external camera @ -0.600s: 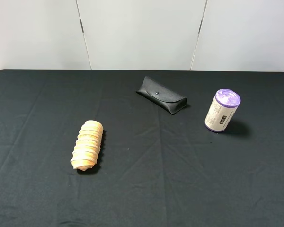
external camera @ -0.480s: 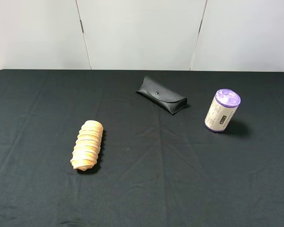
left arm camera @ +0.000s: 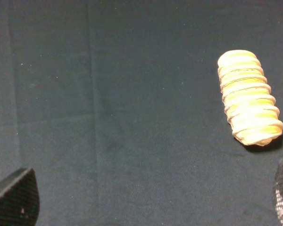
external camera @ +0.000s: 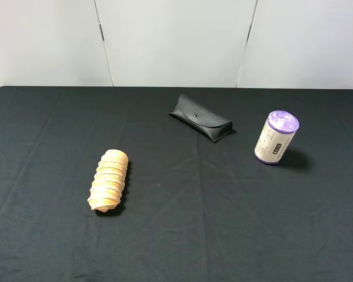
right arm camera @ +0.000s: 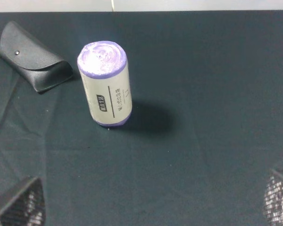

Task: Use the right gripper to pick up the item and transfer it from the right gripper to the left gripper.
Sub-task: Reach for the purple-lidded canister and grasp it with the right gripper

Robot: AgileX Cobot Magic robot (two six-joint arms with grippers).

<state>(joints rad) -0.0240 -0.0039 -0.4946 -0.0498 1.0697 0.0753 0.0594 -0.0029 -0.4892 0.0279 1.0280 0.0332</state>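
Three objects sat well apart on a black cloth table (external camera: 47, 129). At left lay a tan ridged spiral-shaped piece (external camera: 109, 180); mid-table (farther back), a black glasses case (external camera: 200, 118); at right the item (external camera: 276, 137), a cream-labelled purple-ended roll, stood upright. The black left gripper (left arm camera: 148, 200) and black right gripper (right arm camera: 148, 202) were both spread wide, gripping nothing.

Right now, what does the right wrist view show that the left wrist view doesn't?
Only the right wrist view: the item standing upright on a purple end, the black glasses case apart from it, and the right gripper, open. Only the left wrist view: the tan spiral piece lying on its side and the left gripper, open. Both: the black tablecloth, with nothing held.
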